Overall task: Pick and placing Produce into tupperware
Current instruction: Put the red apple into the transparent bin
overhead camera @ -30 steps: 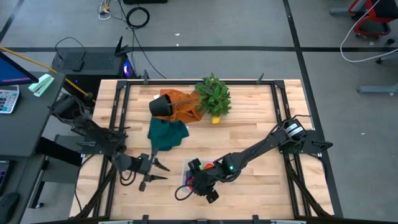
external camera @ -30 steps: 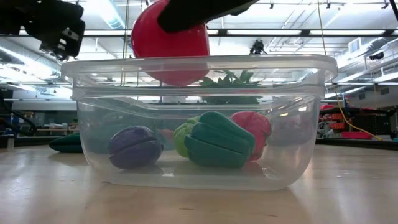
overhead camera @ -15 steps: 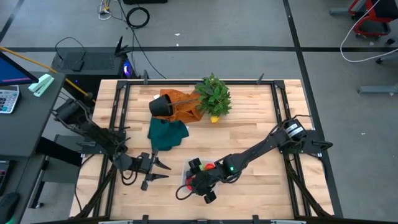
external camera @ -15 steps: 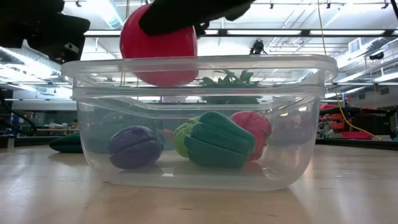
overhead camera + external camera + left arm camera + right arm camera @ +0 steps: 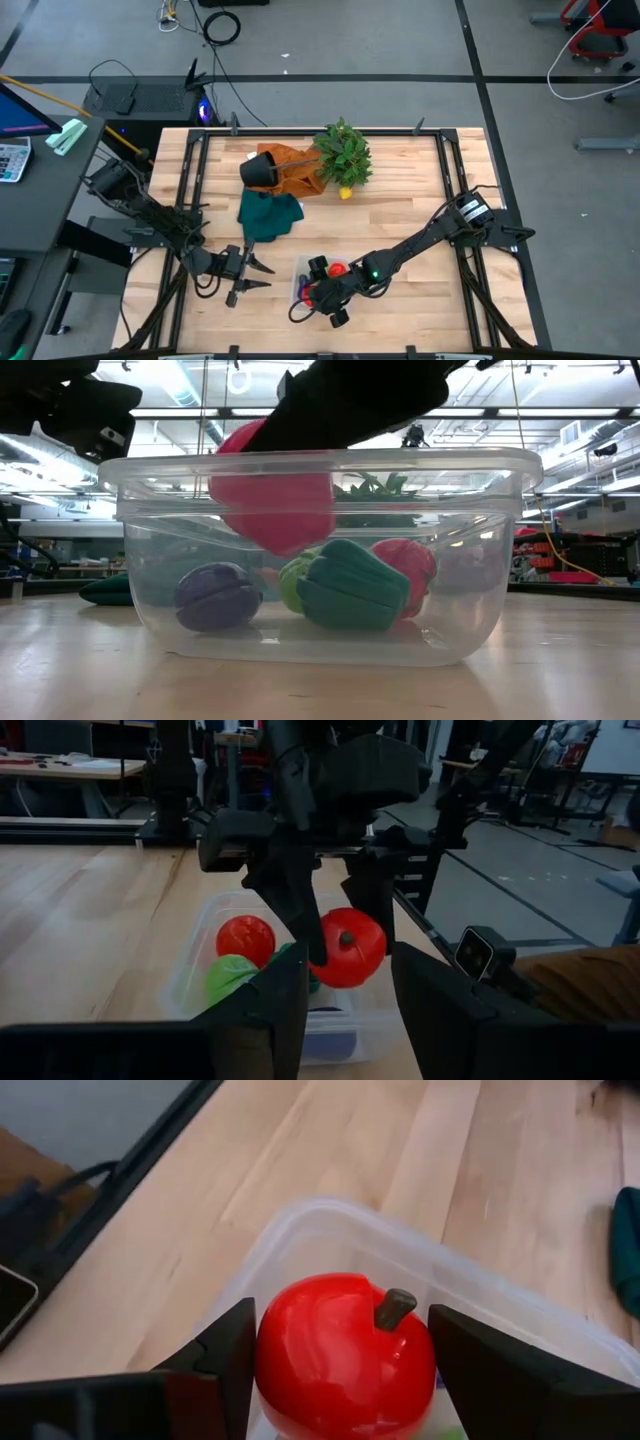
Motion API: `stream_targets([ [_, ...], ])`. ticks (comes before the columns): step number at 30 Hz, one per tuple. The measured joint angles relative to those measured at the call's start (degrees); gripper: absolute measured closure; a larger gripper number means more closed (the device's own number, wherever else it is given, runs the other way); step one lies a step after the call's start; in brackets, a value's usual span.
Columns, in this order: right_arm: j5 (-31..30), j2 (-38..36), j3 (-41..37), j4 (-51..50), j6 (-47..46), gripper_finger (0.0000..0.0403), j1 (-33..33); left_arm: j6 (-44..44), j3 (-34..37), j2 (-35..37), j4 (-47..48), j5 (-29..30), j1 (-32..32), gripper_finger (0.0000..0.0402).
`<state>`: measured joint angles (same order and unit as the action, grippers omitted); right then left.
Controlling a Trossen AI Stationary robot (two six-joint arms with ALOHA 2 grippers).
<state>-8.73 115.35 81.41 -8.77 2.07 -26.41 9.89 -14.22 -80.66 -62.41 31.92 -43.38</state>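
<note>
The right end effector [image 5: 345,1365] is clamped on a red apple [image 5: 345,1355] with a dark stem, one finger on each side of it, and holds it over the clear tub [image 5: 320,465] near the front edge of the worktop [image 5: 400,215]. In the low view the apple [image 5: 272,495] sits partly below the tub's rim, above the pieces on the tub floor and not touching them. Lying in the tub are a purple piece [image 5: 218,597] toward one end, a green pepper [image 5: 350,585] in the middle, and a red piece [image 5: 412,565] just behind the pepper.

The left end effector [image 5: 247,273] waits above the worktop beside the tub, toward the front left corner, its fingers spread apart and holding nothing.

Toward the back edge are a bushy green plant [image 5: 343,153], a tipped black pot [image 5: 260,168] on an orange cloth [image 5: 298,170], a dark green cloth [image 5: 268,215], and a small yellow piece [image 5: 347,193] just beside the plant.
</note>
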Motion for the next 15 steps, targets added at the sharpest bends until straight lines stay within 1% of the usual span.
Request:
stream_targets([
  [7,-0.02,0.00,0.00,-1.44,0.34,0.0171,0.00,0.00,0.00,0.00,0.09,0.00,0.00,0.0255],
  [15,-0.02,0.00,0.00,-2.14,0.37,0.0161,0.02,0.00,0.00,0.00,0.13,0.00,0.00,0.0246],
])
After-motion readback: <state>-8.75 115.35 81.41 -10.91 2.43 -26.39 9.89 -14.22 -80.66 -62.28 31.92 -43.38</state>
